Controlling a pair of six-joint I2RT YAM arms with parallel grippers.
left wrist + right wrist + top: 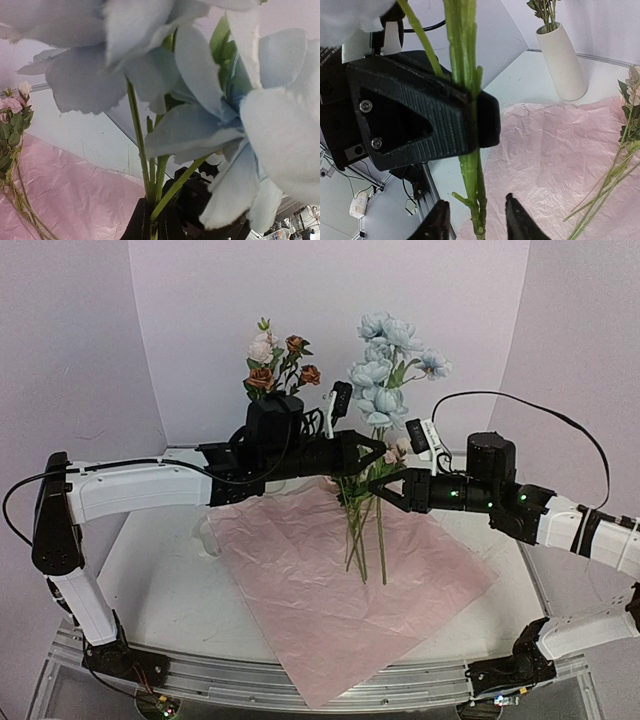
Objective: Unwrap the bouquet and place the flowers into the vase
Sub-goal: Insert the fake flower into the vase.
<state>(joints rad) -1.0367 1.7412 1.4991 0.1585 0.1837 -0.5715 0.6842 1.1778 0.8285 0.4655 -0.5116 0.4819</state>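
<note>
Left fingers (420, 125) tight on flower stems (470, 170), clearest from the right wrist.

Some blue flowers (388, 370) upright in midair, flowers of other colours in the off-white vase (562, 62).

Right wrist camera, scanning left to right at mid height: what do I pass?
Left arm's fingers shut on the green stems → off-white vase holding a few stems → another flower bunch at the right edge. The pink paper spans underneath, so it is left out.
</note>
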